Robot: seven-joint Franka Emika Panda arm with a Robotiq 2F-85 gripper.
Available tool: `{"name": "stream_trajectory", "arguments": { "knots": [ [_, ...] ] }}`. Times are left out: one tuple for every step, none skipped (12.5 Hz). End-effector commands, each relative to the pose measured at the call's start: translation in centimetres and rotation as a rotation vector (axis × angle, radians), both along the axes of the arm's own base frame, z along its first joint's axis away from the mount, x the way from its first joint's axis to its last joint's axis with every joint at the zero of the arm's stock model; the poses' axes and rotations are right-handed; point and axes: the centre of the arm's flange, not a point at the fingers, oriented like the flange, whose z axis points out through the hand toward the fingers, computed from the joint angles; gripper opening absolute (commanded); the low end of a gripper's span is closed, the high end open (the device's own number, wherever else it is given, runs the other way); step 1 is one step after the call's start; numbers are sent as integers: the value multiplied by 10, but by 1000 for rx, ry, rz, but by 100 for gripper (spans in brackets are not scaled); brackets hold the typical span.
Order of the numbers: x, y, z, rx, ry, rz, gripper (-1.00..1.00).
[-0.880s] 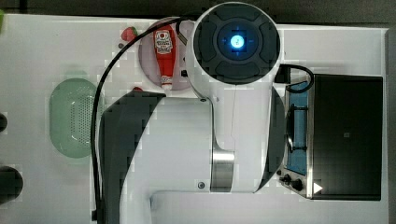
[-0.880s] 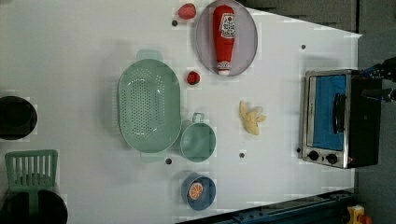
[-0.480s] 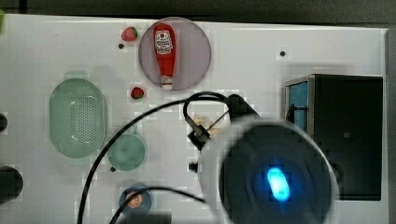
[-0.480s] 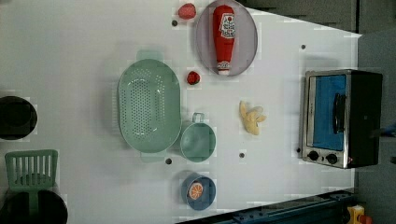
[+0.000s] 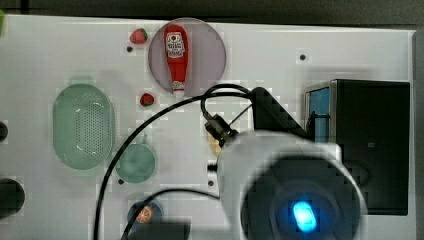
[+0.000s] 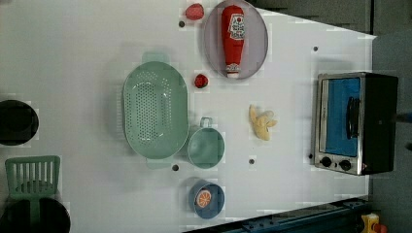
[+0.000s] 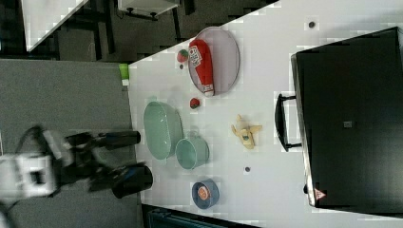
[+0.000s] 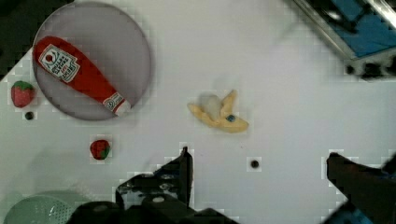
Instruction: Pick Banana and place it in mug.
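White bench (image 6: 73,43) carried one toaster oven (image 6: 357,124) at its edge on the left view's right. One green perforated basket (image 6: 154,110) sat toward the middle, nothing visible inside. One grey plate (image 6: 252,58) near the far edge held one ketchup bottle (image 6: 232,39). One mug (image 6: 206,147), apparently hollow, touched the basket. One blue dish (image 6: 208,199) held an orange slice (image 6: 203,198). One banana (image 6: 261,124) lay between mug and oven. Two strawberries (image 6: 195,10) (image 6: 201,80). Gripper (image 8: 257,172) spread wide, grasping nothing.
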Motion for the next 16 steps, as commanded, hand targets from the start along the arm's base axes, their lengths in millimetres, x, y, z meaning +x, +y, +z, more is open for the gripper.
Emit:
{"name": "stream_trajectory", "arguments": {
  "knots": [
    [16, 9, -124, 14, 140, 159, 100],
    [19, 9, -146, 13, 135, 202, 100],
    [22, 9, -167, 13, 134, 238, 100],
    [23, 9, -188, 14, 137, 269, 100],
    [24, 8, -210, 15, 146, 293, 100],
    [24, 7, -232, 17, 157, 312, 100],
    [24, 8, -253, 18, 168, 334, 100],
    [24, 8, -275, 20, 180, 359, 100],
    [24, 9, -295, 22, 191, 386, 100],
    [24, 10, -314, 23, 194, 409, 100],
    [25, 10, -331, 20, 188, 416, 100],
    [27, 10, -346, 16, 178, 417, 100],
    [28, 11, -361, 12, 168, 419, 100],
    [29, 12, -374, 9, 158, 422, 100],
    [29, 13, -386, 6, 146, 424, 100],
    [28, 15, -398, 2, 132, 427, 100]
  ]
}}
